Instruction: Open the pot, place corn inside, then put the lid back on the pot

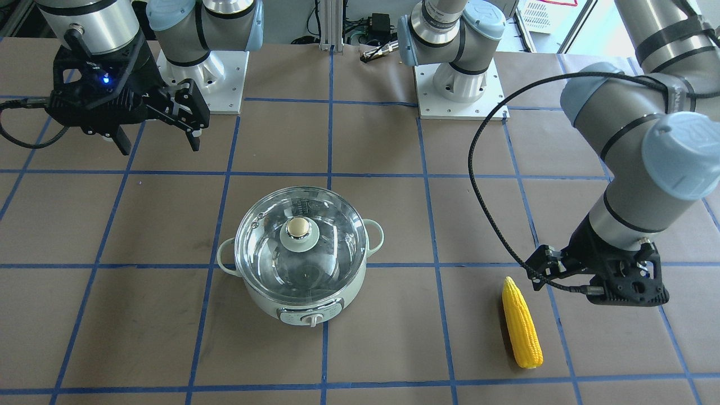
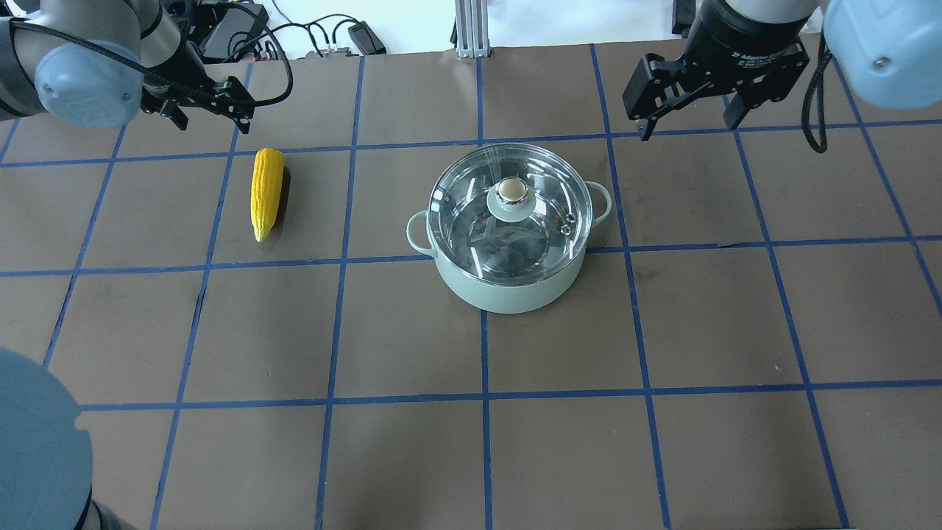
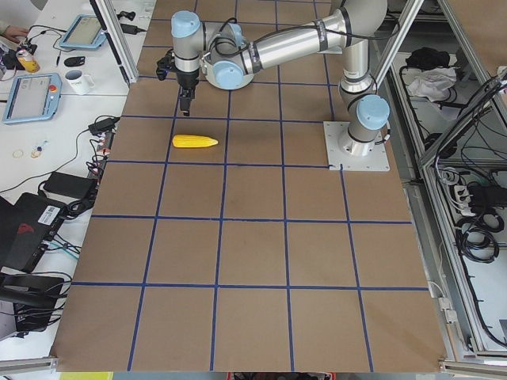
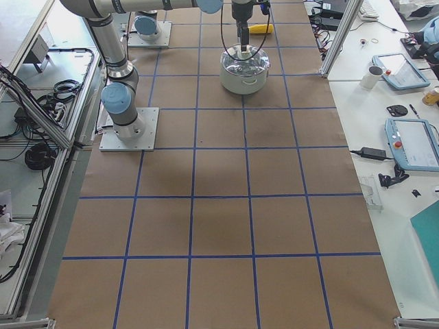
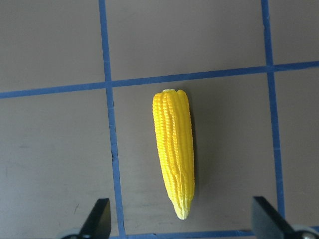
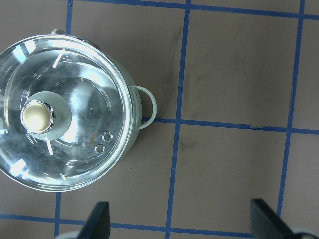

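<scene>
The mint-green pot [image 2: 508,288] stands mid-table with the glass lid [image 2: 471,213] on it, its gold-beige knob [image 2: 511,190] at the centre. The pot also shows in the front view [image 1: 264,298] and the right wrist view [image 6: 130,134]. The yellow corn [image 2: 266,191] lies on the table left of the pot, seen too in the left wrist view [image 5: 174,154]. My left gripper [image 2: 212,121] is open and empty, hovering just beyond the corn's blunt end. My right gripper [image 2: 688,126] is open and empty, raised beyond and to the right of the pot.
The brown table carries a blue tape grid. Both arm base plates [image 1: 202,73] [image 1: 460,84] sit at the robot's edge. Cables and adapters [image 2: 353,37] lie past the far edge. A bench with tablets [image 3: 32,99] stands along one side of the table.
</scene>
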You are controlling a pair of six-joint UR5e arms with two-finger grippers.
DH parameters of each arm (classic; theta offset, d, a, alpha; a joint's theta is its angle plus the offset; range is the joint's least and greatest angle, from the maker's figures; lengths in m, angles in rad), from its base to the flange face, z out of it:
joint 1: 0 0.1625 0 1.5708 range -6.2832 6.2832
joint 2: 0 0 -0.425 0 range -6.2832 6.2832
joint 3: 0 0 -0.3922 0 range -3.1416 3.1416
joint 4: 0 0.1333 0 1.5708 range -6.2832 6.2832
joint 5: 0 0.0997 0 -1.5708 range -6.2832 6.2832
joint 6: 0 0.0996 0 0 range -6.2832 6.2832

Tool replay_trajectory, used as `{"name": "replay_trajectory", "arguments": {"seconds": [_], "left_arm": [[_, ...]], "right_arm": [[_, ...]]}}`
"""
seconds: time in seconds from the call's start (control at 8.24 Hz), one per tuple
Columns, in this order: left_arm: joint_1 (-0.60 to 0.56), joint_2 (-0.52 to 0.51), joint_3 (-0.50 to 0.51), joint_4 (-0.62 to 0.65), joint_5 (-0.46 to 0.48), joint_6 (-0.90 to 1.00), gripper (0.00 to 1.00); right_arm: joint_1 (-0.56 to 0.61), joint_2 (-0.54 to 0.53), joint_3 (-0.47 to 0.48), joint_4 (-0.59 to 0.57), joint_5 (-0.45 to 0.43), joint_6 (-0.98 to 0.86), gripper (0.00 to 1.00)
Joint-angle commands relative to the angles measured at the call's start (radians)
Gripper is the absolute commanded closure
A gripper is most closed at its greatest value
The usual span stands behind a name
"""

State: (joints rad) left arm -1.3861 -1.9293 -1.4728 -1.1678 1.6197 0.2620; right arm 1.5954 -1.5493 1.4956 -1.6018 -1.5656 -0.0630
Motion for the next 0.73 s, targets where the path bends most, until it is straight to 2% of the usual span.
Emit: {"name": "replay_trajectory", "arguments": {"seconds": [0.0,0.24,0.36,0.49,0.61], "left_arm": [[0.001,-0.129,-0.007,0.110,-0.006,-0.039,0.00],[0.001,-0.177,-0.009,0.114,-0.004,-0.037,0.00],[0.001,-0.195,-0.007,0.114,-0.004,-0.027,0.00],[0.001,-0.221,-0.006,0.125,-0.004,-0.026,0.00],[0.002,-0.243,-0.006,0.141,-0.003,-0.026,0.00]], "right_arm": [[0.003,0.033,-0.014,-0.004,0.009,0.011,0.00],[0.044,0.089,-0.018,-0.082,0.028,0.127,0.00],[0.093,0.138,-0.027,-0.155,0.016,0.150,0.00],[0.163,0.181,-0.052,-0.180,0.015,0.208,0.00],[0.226,0.227,-0.055,-0.237,0.015,0.312,0.00]]}}
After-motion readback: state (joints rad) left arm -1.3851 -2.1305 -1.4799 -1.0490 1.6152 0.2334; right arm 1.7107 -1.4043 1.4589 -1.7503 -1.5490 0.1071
